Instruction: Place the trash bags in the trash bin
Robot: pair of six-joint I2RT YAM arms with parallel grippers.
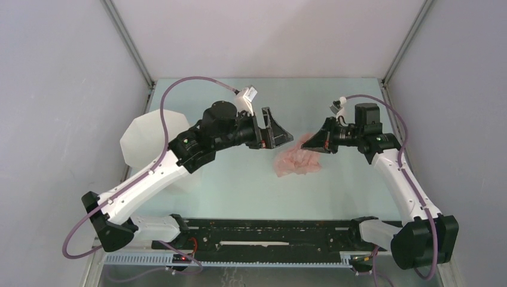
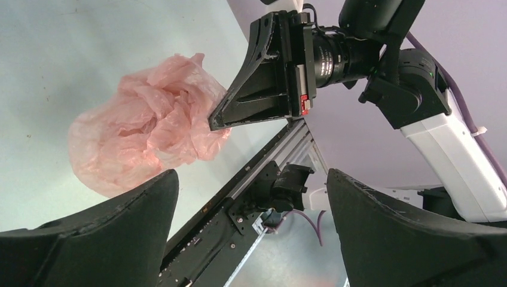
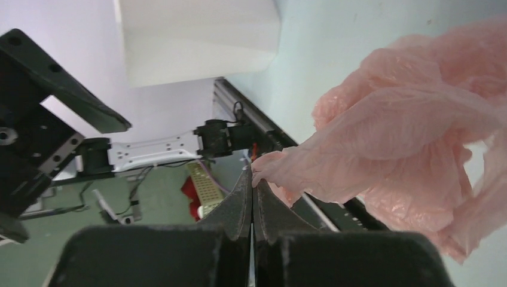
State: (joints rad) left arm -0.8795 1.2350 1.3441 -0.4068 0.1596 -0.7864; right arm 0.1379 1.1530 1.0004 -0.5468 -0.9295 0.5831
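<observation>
The trash bag (image 1: pixel 297 160) is a crumpled, translucent pale-pink bundle hanging from my right gripper, right of centre. It also fills the right of the right wrist view (image 3: pixel 406 137) and the left of the left wrist view (image 2: pixel 143 134). My right gripper (image 1: pixel 309 144) is shut, and its fingertips (image 3: pixel 252 174) pinch an edge of the bag. My left gripper (image 1: pixel 281 136) stands wide open just left of the bag, with nothing between its fingers (image 2: pixel 251 179). The trash bin (image 1: pixel 149 140), white and faceted, stands at the far left, partly behind my left arm; its base shows in the right wrist view (image 3: pixel 197 36).
The black rail (image 1: pixel 269 239) between the arm bases runs along the near edge. Grey walls close in the table on the left, back and right. From the left wrist camera, my right gripper (image 2: pixel 263 84) fills the upper middle of the view.
</observation>
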